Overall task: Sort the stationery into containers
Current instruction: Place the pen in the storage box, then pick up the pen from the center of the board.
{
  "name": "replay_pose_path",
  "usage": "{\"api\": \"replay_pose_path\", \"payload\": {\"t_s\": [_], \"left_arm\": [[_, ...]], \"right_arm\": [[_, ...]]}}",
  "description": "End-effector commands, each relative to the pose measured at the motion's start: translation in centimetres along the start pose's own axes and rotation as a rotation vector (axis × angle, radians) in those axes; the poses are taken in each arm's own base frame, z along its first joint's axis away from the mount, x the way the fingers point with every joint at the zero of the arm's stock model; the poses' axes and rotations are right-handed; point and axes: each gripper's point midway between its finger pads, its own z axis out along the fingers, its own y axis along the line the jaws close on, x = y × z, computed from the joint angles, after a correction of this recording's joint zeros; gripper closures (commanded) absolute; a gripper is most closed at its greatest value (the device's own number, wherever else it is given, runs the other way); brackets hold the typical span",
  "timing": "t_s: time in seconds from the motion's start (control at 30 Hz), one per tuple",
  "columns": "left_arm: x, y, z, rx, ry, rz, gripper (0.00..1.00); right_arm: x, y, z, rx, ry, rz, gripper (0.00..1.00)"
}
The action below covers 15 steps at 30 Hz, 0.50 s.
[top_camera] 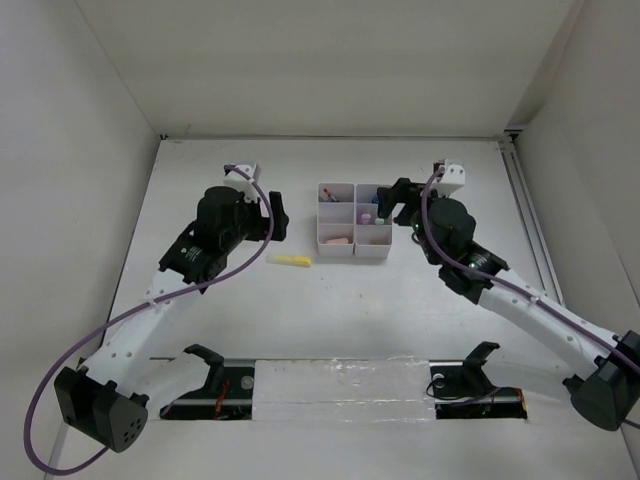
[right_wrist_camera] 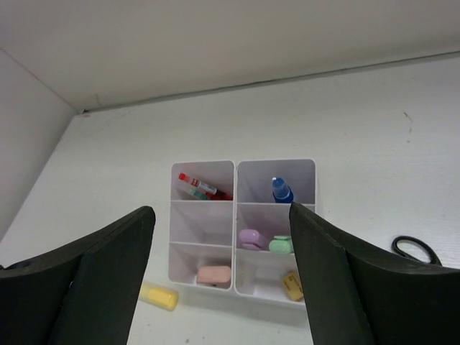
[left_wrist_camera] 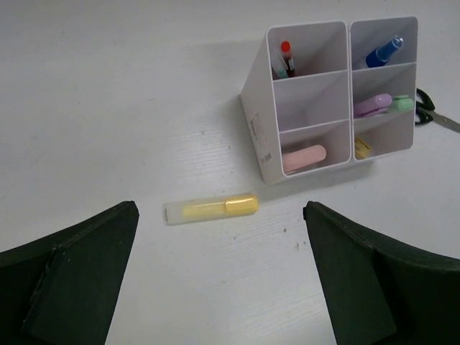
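The white organiser tray stands mid-table. Its compartments hold a red pen, a blue piece, purple and green highlighters, a pink one and a beige eraser. A yellow highlighter lies flat on the table left of the tray. My left gripper hangs open well above and short of it, empty. My right gripper is open and empty over the tray's right side.
Black-handled scissors lie on the table right of the tray. White walls close in the back and both sides. A taped strip runs along the near edge between the arm bases.
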Motion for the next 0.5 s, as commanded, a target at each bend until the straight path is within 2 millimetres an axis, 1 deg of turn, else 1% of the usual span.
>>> {"api": "replay_pose_path", "payload": {"t_s": [0.0, 0.07, 0.1, 0.13, 0.17, 0.2, 0.23, 0.27, 0.3, 0.33, 0.37, 0.4, 0.43, 0.47], "left_arm": [[-0.8, -1.4, -0.7, 0.068, 0.000, 0.007, 0.00], [-1.5, -1.9, -1.1, 0.099, 0.000, 0.067, 0.00], [-0.9, -2.3, -1.3, 0.134, 0.023, 0.100, 0.00], [-0.6, -3.5, -1.4, 0.207, 0.044, 0.130, 0.00], [0.6, -3.4, -1.1, 0.220, 0.081, 0.156, 0.00], [1.5, -3.2, -0.9, 0.237, 0.098, 0.213, 0.00], [2.8, -3.6, -0.5, 0.281, 0.127, 0.243, 0.00], [4.2, -3.4, -0.1, 0.299, 0.163, 0.277, 0.00], [5.9, -3.5, 0.4, 0.314, 0.200, 0.312, 0.00], [6.6, -3.6, 0.9, 0.323, 0.210, 0.362, 0.00], [7.6, -2.6, 2.1, 0.258, 0.255, 0.374, 0.00], [7.3, -2.5, 2.7, 0.250, 0.270, 0.392, 0.00], [7.6, -2.1, 3.4, 0.238, 0.295, 0.416, 0.00], [7.7, -0.8, 4.3, 0.171, 0.311, 0.455, 0.00]], "right_arm": [[-0.2, 0.7, -1.4, -0.034, 0.037, -0.004, 0.19], [-0.3, 1.3, -1.9, -0.081, 0.049, -0.010, 0.19], [-0.5, 1.6, -2.4, -0.109, 0.053, -0.029, 0.18], [-0.7, 2.0, -2.7, -0.137, 0.053, -0.038, 0.18], [-0.7, 2.8, -3.1, -0.190, 0.063, -0.045, 0.18], [-1.3, 3.1, -3.6, -0.219, 0.052, -0.045, 0.18], [-1.5, 3.4, -3.9, -0.239, 0.048, -0.056, 0.18], [-1.2, 3.6, -4.2, -0.261, 0.058, -0.057, 0.18], [-1.5, 3.6, -4.4, -0.264, 0.050, -0.053, 0.18], [-1.5, 3.7, -4.8, -0.281, 0.050, -0.051, 0.18], [-1.7, 3.8, -5.0, -0.294, 0.045, -0.048, 0.18], [-1.4, 4.1, -5.4, -0.312, 0.052, -0.048, 0.18], [-1.6, 4.1, -5.9, -0.325, 0.044, -0.044, 0.18], [-1.9, 4.2, -6.2, -0.337, 0.039, -0.031, 0.18]]}}
